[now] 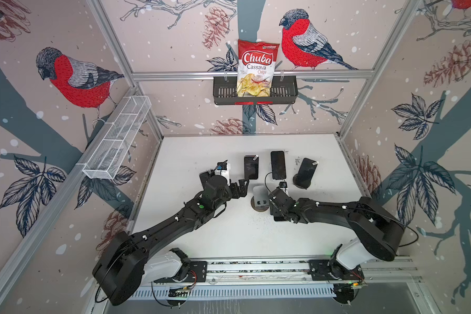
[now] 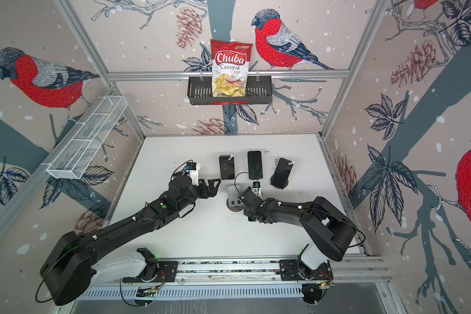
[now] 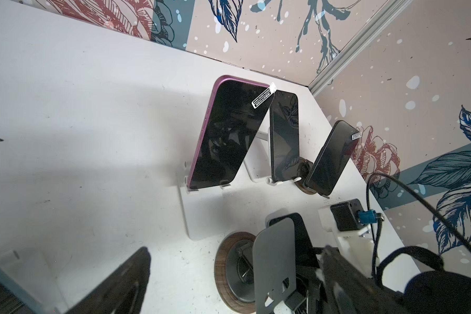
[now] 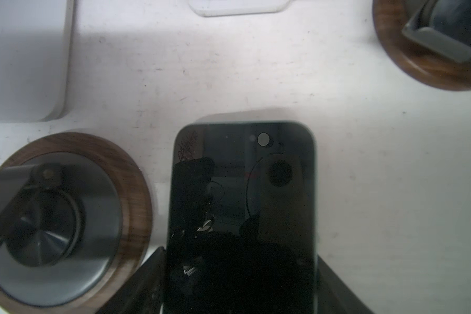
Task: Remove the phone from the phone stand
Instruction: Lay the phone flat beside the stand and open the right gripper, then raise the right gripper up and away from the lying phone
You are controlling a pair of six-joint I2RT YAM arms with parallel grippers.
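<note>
Your right hand (image 4: pixel 239 271) flanks the phone (image 4: pixel 242 204), flat at the bench (image 1: pixel 229 231) just right of the empty stand (image 4: pixel 63 217); grip unclear. Open fully, then lift straight up. Your left hand (image 1: pixel 241 187) hangs open.

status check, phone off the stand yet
Left gripper: jaws open, empty. Right gripper: jaws opening around the phone, off the grey stand, beside it. Nothing in the way; three other phones propped behind.
</note>
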